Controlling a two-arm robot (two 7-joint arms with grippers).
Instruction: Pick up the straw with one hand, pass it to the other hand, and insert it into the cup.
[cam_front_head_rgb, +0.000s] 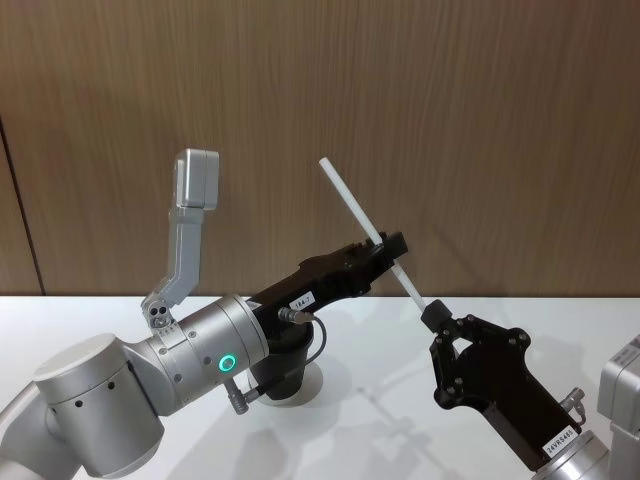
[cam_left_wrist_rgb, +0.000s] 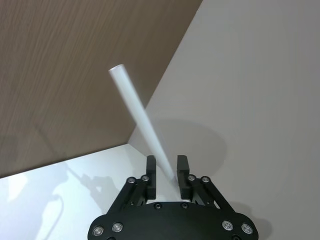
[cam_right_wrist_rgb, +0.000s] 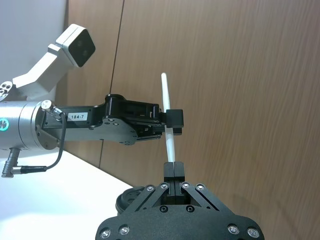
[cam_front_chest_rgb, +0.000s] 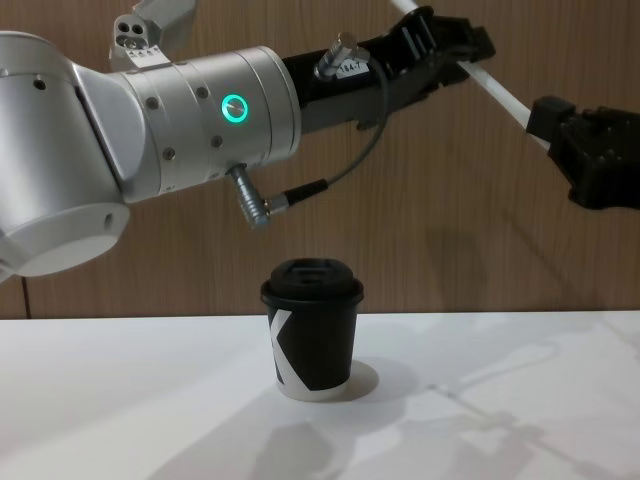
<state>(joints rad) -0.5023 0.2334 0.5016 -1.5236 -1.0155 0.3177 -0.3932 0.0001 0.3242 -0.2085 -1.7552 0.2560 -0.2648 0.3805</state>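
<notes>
**A:** Item one, the straw?

**B:** Straw (cam_front_head_rgb: 350, 198): white, straight, in the air in front of the wood-panelled wall (cam_front_head_rgb: 480, 120). It is tilted, with the free end up and toward the robot's left and the lower end down toward its right.

**A:** Item two, the right gripper?

**B:** Right gripper (cam_front_head_rgb: 432, 316): all black, coming up from the lower right. Its fingers (cam_right_wrist_rgb: 170, 175) are pressed together on the straw's lower end and carry it.

**A:** Item three, the left gripper?

**B:** Left gripper (cam_front_head_rgb: 388, 248): black, on the silver arm with the green ring, reaching across from the left. Its fingers (cam_left_wrist_rgb: 151, 175) sit either side of the straw near its middle. They are parted wider than the straw, with a clear gap on one side. On the other side the straw lies close against the finger, possibly touching it; the wrist view does not settle this.

**A:** Item four, the cup?

**B:** Cup (cam_front_chest_rgb: 312, 330): black, lid on, upright on the white table (cam_front_chest_rgb: 110, 400). It stands beneath the left arm, well below the straw.
</notes>
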